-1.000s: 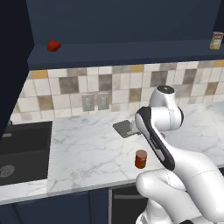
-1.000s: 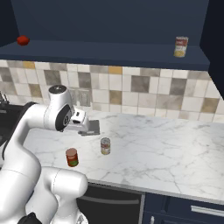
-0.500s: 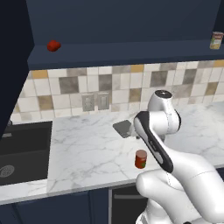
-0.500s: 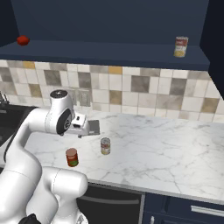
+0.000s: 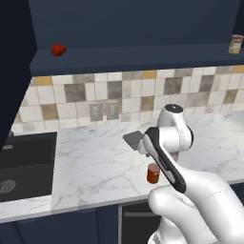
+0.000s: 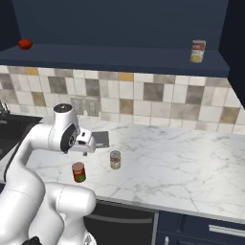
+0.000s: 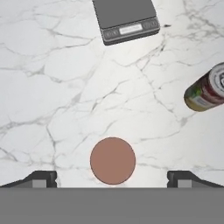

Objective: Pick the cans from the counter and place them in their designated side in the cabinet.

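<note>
Starting in the left base view, the arm (image 5: pixel 174 138) has dipped a little lower over the counter (image 5: pixel 95 162) than half a second ago. Its wrist now hangs just in front of the grey scale (image 5: pixel 133 138). The red can (image 5: pixel 153 173) stands where it stood, nearer the counter's front edge than the scale. The red lump (image 5: pixel 58 49) sits on the cabinet (image 5: pixel 133 57) shelf, high to the scale's left. A labelled can (image 5: pixel 235 44) sits on the same shelf, far to the scale's right.

In the right base view, the same small drop shows. The red can and the striped can (image 6: pixel 115 159) both stand untouched in front of the scale. The fingers are hard to make out here, probably pointing down.

In the hand view, the gripper (image 7: pixel 111 180) stands wide, holding nothing. The red can's top lies centred between the fingertips (image 7: pixel 39 179), below the scale, and the striped can is off to the scale's lower right. I judge the arm is lining up to descend on the red can, and no can has yet left the counter in this step.
</note>
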Controlling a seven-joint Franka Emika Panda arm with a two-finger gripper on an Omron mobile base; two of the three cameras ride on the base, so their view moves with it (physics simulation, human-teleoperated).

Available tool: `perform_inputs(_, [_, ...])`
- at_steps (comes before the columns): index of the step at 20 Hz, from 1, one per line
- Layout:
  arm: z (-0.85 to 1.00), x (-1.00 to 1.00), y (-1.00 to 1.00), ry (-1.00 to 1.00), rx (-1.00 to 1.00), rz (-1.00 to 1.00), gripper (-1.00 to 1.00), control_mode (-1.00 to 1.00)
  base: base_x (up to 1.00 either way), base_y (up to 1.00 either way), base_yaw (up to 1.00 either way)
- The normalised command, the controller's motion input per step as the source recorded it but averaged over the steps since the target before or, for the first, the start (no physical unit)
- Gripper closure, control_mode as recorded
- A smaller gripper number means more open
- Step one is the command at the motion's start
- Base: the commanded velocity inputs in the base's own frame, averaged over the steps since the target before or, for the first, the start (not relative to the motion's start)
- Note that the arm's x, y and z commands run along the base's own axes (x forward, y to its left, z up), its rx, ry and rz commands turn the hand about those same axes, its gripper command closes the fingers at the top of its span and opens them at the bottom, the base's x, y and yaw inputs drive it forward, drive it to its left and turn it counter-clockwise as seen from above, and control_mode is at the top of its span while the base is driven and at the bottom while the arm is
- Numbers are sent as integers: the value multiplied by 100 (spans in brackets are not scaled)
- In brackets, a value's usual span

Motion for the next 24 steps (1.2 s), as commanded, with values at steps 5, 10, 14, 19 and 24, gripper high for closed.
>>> perform_inputs(5, [-18,-4,3,1,0,0,-100,-100,0,0,0])
perform_inputs(10, [-14,0,0,1,0,0,-100,-100,0,0,0])
perform_inputs(14, [-17,0,0,2,0,0,-100,-100,0,0,0])
perform_inputs(19, [-15,0,0,1,0,0,-100,-100,0,0,0])
perform_inputs(24, [-15,0,0,2,0,0,-100,-100,0,0,0])
